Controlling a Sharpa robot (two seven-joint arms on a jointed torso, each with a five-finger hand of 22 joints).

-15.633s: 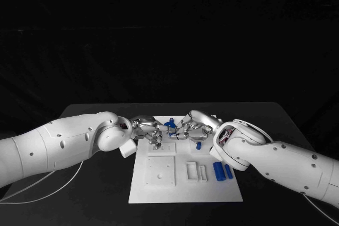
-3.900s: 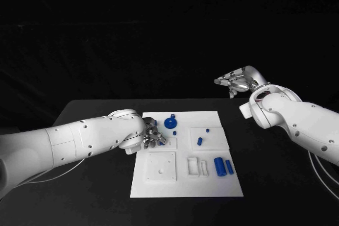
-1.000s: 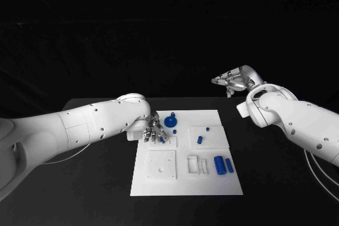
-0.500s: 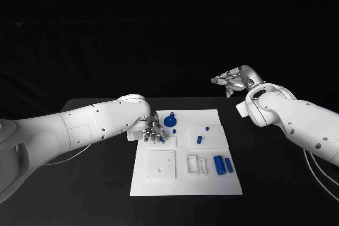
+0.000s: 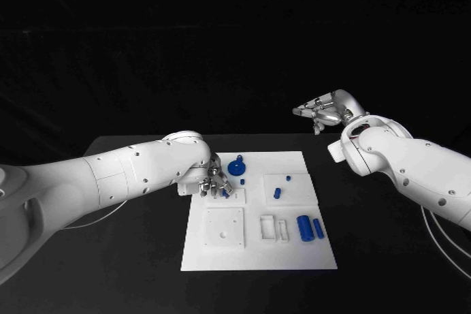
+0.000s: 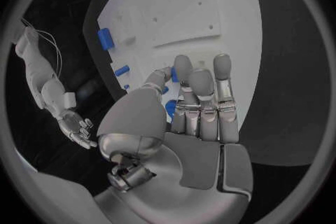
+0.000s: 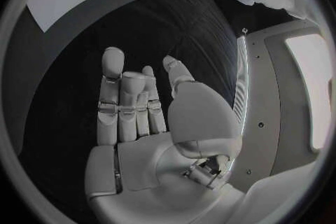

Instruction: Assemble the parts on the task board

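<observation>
Left hand over the board's far-left corner; right hand raised clear.

Head view: the task board (image 5: 257,259) carries small blue parts — a round gear-like part (image 5: 237,169) and several cylinders (image 5: 309,229) — judged light, rigid, smooth; pinch each across its sides. Left hand (image 5: 211,183) holds a small blue part there. Right hand (image 5: 321,112) is aloft, loosely curled.
Left wrist view: thumb and index finger pinch a small blue part.
Right wrist view: fingers (image 7: 125,102) extended — holding nothing.

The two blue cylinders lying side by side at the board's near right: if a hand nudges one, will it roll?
Probably. The blue cylinders look round and smooth, lying lengthwise on the flat task board, so a sideways push would likely roll one into its neighbour. They look small and rigid, probably light.
</observation>
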